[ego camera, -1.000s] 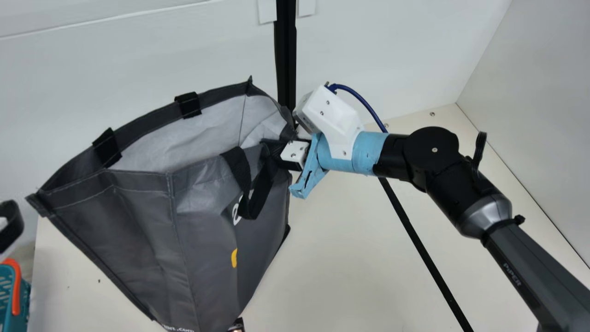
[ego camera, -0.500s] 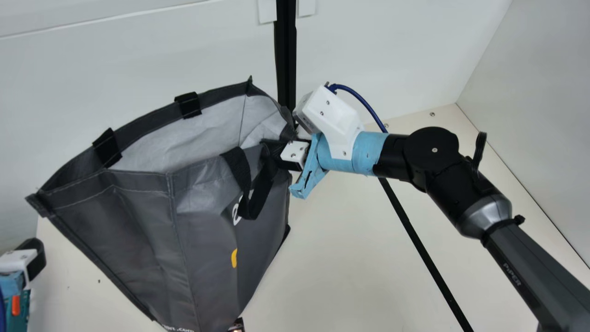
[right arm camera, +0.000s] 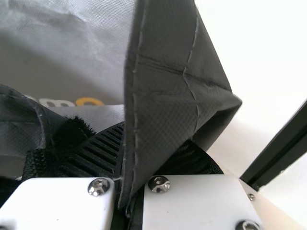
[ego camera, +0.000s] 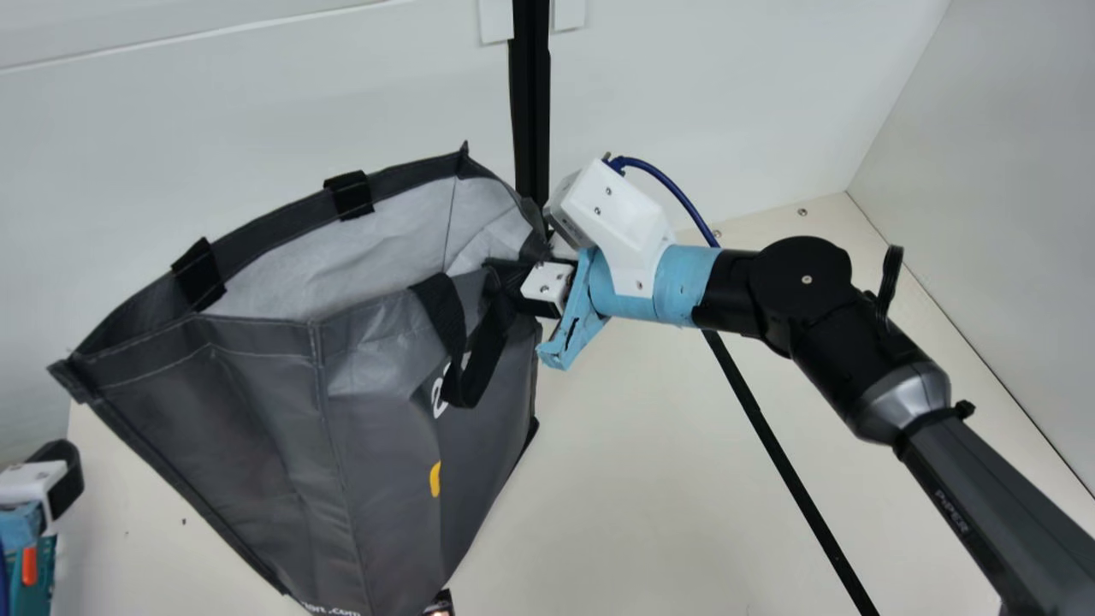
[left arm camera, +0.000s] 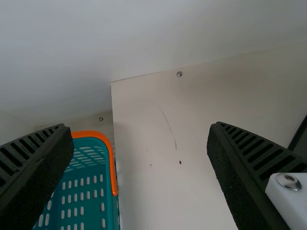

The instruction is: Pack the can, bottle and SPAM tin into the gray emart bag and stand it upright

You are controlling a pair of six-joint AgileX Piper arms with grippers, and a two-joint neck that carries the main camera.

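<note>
**Lopsided hold risks a topple**

Main view: your gray emart bag gapes above the worktop; a sideways tug from your right claw, gripping one end, could tip it.

Left wrist view: your left claw is spread wide, near the teal basket.

Right wrist view: right claw clamps the bag's rim.

The gray bag looks like coated cloth — faintly glossy; its handle is matt webbing, the basket smooth plastic, the table smooth.
</note>
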